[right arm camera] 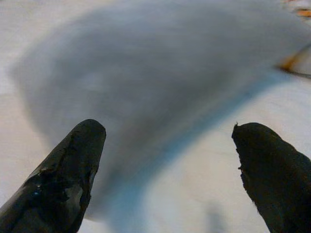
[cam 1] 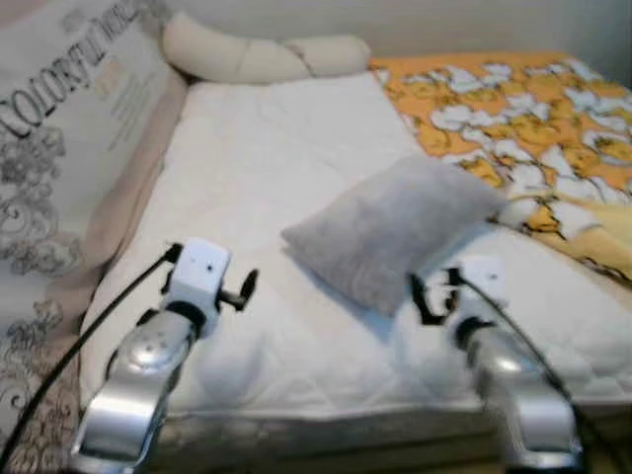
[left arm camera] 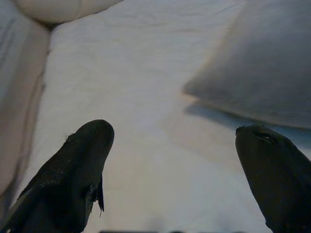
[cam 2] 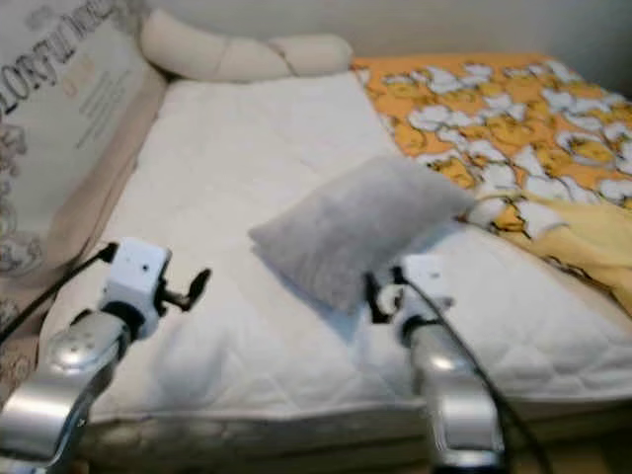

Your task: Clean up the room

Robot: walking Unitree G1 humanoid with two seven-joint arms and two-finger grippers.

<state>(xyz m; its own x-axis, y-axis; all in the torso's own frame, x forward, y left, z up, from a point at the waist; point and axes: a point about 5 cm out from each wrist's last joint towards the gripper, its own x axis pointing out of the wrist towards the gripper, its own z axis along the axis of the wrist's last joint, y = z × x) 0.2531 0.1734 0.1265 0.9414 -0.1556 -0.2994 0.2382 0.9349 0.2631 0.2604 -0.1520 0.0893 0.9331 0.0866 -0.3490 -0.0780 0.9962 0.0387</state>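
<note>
A grey pillow [cam 1: 395, 229] lies on the white mattress [cam 1: 276, 168] near its middle, with one end raised. My right gripper [cam 1: 432, 294] hovers just in front of the pillow's near edge, open, nothing between its fingers [right arm camera: 63, 179]; the pillow [right arm camera: 160, 82] looks blurred in the right wrist view. My left gripper [cam 1: 243, 288] is held over the mattress near its front left, open and empty, with the pillow [left arm camera: 262, 73] off to its right. An orange and white patterned blanket [cam 1: 513, 109] covers the bed's far right side.
A long cream bolster [cam 1: 257, 57] lies along the head of the bed by the wall. A printed fabric panel [cam 1: 59, 148] rises along the bed's left side. The mattress's front edge [cam 1: 326, 420] is just below my arms.
</note>
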